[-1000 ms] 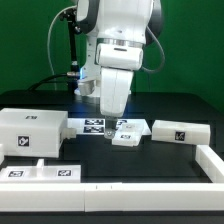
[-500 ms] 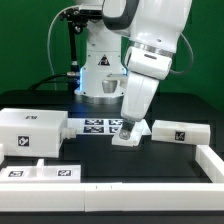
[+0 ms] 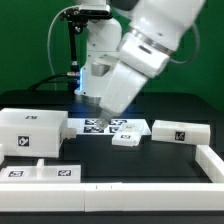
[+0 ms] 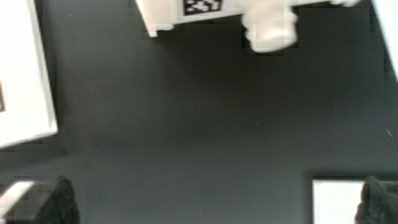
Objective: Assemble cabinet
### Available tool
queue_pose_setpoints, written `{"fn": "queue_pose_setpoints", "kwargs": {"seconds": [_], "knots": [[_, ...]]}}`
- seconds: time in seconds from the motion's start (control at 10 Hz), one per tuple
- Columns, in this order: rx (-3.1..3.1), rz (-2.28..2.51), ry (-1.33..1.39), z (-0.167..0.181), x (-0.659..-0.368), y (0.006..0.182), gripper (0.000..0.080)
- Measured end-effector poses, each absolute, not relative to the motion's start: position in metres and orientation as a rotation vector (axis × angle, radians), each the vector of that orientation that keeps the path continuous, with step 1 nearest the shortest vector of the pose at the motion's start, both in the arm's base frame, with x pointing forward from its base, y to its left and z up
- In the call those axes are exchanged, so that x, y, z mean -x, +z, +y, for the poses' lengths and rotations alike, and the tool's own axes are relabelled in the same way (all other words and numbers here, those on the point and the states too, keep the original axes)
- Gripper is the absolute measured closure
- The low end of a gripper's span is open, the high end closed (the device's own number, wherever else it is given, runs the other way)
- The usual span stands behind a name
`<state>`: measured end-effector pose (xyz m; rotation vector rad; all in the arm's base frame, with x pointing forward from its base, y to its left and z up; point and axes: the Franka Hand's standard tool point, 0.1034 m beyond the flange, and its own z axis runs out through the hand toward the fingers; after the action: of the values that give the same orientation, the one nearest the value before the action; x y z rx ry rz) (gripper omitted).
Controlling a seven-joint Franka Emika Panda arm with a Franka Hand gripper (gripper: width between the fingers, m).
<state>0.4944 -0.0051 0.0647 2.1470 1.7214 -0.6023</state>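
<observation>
The cabinet lies in loose white tagged parts on the black table. A large box (image 3: pixel 30 130) stands at the exterior view's left, with flat panels (image 3: pixel 45 172) in front of it. A small block (image 3: pixel 127 140) lies at the centre and a longer block (image 3: pixel 180 133) to its right. My gripper (image 4: pixel 210 205) is open and holds nothing, its dark fingers (image 4: pixel 36 205) far apart above bare table. In the wrist view a tagged white part (image 4: pixel 205 12) with a round peg (image 4: pixel 270 30) lies ahead. A white piece (image 4: pixel 342 200) shows beside one finger. The tilted arm (image 3: pixel 125 80) shows the fingertips at its lower end in the exterior view.
The marker board (image 3: pixel 105 126) lies behind the small block. A white rail (image 3: pixel 212 160) runs along the exterior view's right and front. The robot's base (image 3: pixel 95 60) stands behind. A white panel edge (image 4: pixel 22 80) shows in the wrist view.
The arm was upright over the small block half a second ago. It has now tilted and risen a little. The parts have not moved.
</observation>
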Motion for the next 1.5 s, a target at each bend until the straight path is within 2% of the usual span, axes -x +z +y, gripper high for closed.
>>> {"fn": "queue_pose_setpoints", "kwargs": {"seconds": [0.2, 0.3, 0.6, 0.7, 0.8, 1.2, 1.5], "knots": [[-2.102, 1.661, -0.737, -0.003, -0.485, 0.058, 0.0004], [-2.049, 1.671, -0.779, -0.008, -0.484, 0.048, 0.0004], [-1.878, 1.680, -0.916, -0.051, -0.473, 0.045, 0.0004], [-1.855, 1.645, -0.974, -0.059, -0.473, 0.044, 0.0004], [-1.835, 1.625, -1.005, -0.053, -0.472, 0.042, 0.0004], [-1.824, 1.644, -0.997, -0.051, -0.472, 0.038, 0.0004], [-1.771, 1.825, -0.925, -0.069, -0.465, 0.022, 0.0004]]}}
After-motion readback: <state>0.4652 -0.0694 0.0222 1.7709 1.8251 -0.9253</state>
